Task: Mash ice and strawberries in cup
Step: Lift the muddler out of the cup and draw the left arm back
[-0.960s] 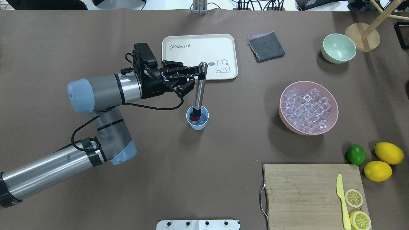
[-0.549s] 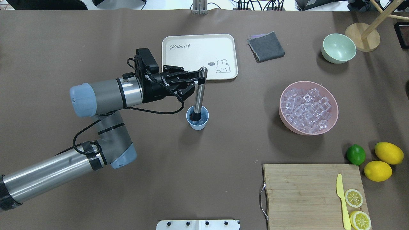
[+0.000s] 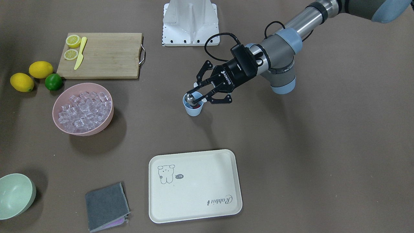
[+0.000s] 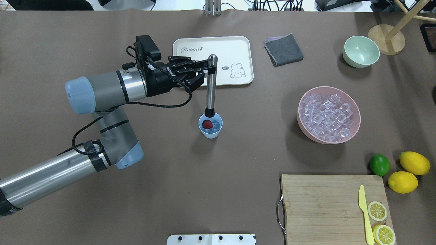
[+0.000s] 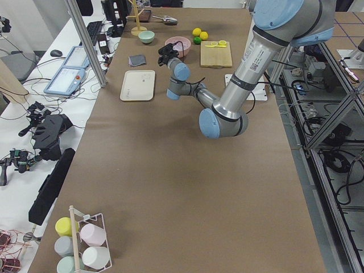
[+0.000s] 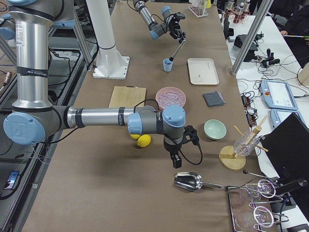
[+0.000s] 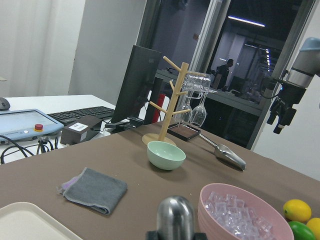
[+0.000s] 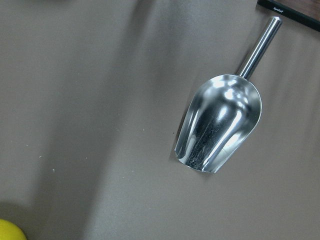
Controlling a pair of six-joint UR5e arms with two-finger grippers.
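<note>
Gripping: the left hand (image 4: 210, 69) is clamped on the top end of a steel muddler (image 4: 211, 89), with a finger pressed to each side of the shaft.
Muddler: it stands close to upright, with its dark tip at the mouth of the cup (image 4: 212, 134). I cannot tell whether the tip touches what is inside.
Cup: light blue and upright on the brown worktop (image 4: 238, 163), near the cream tray (image 4: 221, 47) but apart from it.
Strawberry: one dark red strawberry (image 4: 206, 124) lies inside the cup, uncovered, just below the muddler's tip.
Ice: a few clear cubes of ice (image 4: 215, 127) sit in the cup beside the berry. Many more are heaped in the pink bowl (image 4: 301, 127), well apart on the robot's right.
Right hand: the right hand (image 6: 175, 162) hangs over the far right end of the worktop, above a metal scoop (image 8: 220, 125). It is open.
</note>
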